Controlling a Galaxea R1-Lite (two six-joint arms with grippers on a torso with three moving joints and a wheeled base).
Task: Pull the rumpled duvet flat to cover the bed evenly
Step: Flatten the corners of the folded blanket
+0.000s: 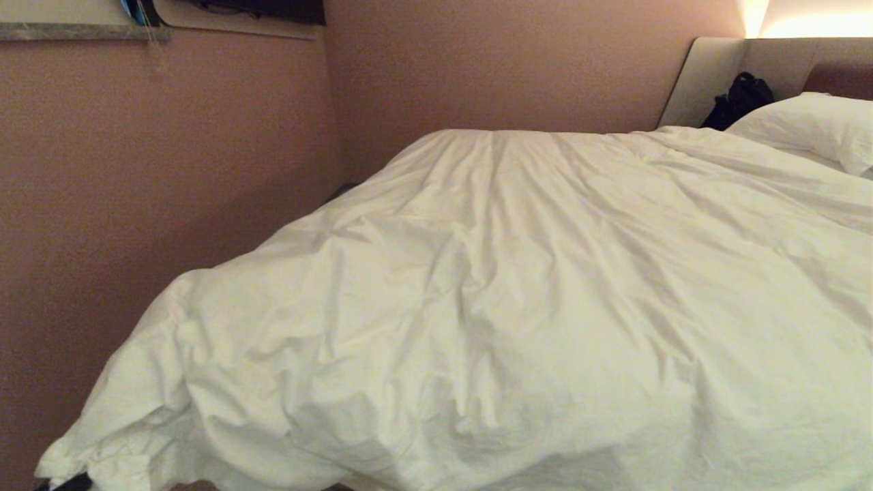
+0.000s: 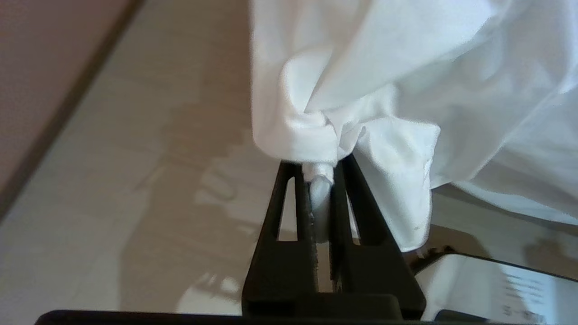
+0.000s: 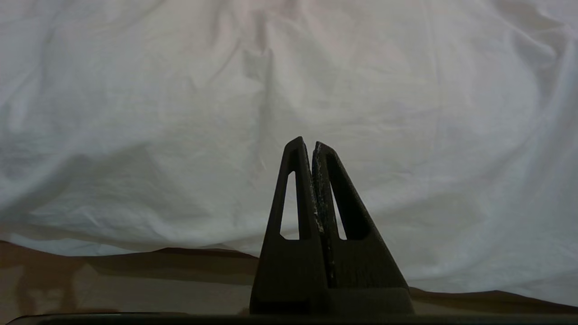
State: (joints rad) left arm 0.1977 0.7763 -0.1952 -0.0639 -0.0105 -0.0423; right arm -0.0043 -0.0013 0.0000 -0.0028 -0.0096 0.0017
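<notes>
The large low bed, with its padded beige headboard against the pink-brown wall, fills most of the head view, and nearly all of it lies under the big puffy white duvet in a wrinkled cotton cover. The duvet reaches from the pillow end down to the near edge, but not evenly: its near left corner is drawn out past the bed and hangs bunched and creased toward the pale tiled floor, which suggests that corner is the one being pulled to take up the slack.

A plump white pillow sits at the head end, uncovered, with a small black bag just beside it against the headboard.

The left gripper, low at that corner, pinches a twisted knot of the duvet's cover between its black fingers; the fabric is wedged in the narrow gap, a hold that looks firm enough for tugging outward. The right gripper is parked facing the duvet's hanging side, fingers pressed together on nothing, apparently idle.
</notes>
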